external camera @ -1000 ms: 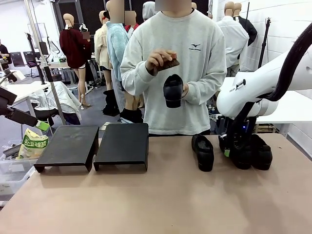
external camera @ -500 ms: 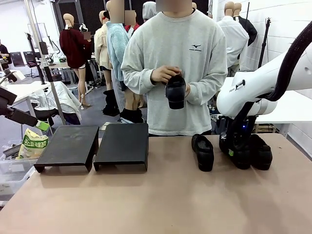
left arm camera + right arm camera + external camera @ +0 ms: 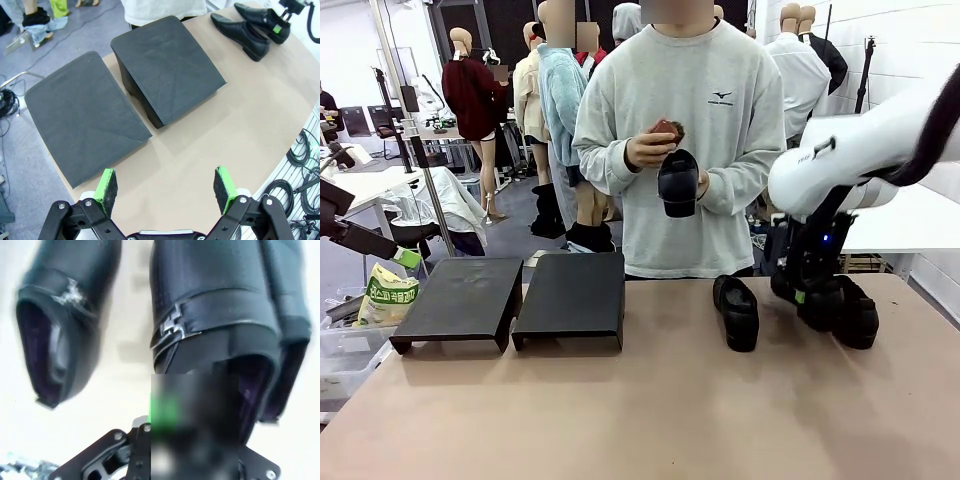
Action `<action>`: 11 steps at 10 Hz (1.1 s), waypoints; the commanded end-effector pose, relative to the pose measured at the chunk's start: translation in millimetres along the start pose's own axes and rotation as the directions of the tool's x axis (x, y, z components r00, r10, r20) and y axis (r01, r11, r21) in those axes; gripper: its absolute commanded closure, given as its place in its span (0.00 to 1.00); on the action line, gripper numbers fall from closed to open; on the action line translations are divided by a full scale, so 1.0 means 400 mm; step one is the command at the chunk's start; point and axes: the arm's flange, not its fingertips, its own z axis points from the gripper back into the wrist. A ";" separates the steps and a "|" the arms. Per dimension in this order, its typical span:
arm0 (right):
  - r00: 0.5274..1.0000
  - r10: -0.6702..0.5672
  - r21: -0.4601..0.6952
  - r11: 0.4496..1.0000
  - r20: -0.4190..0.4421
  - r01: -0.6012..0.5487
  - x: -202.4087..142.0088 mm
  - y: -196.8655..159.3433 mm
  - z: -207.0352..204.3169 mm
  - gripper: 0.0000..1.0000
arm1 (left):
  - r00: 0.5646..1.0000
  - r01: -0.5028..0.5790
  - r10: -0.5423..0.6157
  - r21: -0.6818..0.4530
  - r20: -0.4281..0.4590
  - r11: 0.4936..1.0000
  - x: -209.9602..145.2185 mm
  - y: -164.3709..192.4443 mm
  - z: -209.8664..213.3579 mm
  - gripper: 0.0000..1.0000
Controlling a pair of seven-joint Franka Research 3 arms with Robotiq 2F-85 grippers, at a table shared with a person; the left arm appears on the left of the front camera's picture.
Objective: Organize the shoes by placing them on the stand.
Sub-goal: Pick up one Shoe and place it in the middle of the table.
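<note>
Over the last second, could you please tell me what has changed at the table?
The right claw has shut on the middle shoe and its arm has risen slightly. The person's hand dipped to the shoe they hold and rose again. The stand, the leftmost table shoe and the open left claw stayed put.

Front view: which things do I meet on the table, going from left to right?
Left stand → right stand → single shoe → right gripper, shut on a second shoe → outermost shoe.
</note>
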 end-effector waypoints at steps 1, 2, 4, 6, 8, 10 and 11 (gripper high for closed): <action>0.997 -0.068 -0.080 0.994 0.029 0.070 -0.116 0.054 0.129 1.00 | 1.000 0.006 -0.005 -0.008 0.004 1.000 -0.002 0.004 0.000 0.00; 0.995 -0.094 -0.100 0.990 0.021 0.096 -0.164 0.082 0.165 1.00 | 1.000 0.006 -0.005 -0.008 0.004 1.000 -0.002 0.004 0.000 0.00; 0.996 -0.024 -0.130 0.991 0.083 0.035 -0.270 0.146 0.227 1.00 | 1.000 0.006 -0.005 -0.008 0.004 1.000 -0.002 0.004 0.000 0.00; 0.997 -0.070 -0.073 0.995 0.027 0.072 -0.173 0.084 0.200 1.00 | 1.000 0.006 -0.005 -0.008 0.004 1.000 -0.002 0.004 0.000 0.00; 0.998 -0.060 -0.088 0.994 0.034 0.063 -0.232 0.116 0.219 1.00 | 1.000 0.006 -0.005 -0.008 0.004 1.000 -0.002 0.004 0.000 0.00; 0.980 -0.198 -0.201 0.961 -0.020 0.190 -0.257 0.224 0.222 1.00 | 1.000 0.006 -0.005 -0.008 0.004 1.000 -0.002 0.004 0.000 0.00; 0.962 -0.273 -0.257 0.931 -0.022 0.258 -0.301 0.272 0.247 1.00 | 1.000 0.006 -0.005 -0.008 0.004 1.000 -0.002 0.004 0.000 0.00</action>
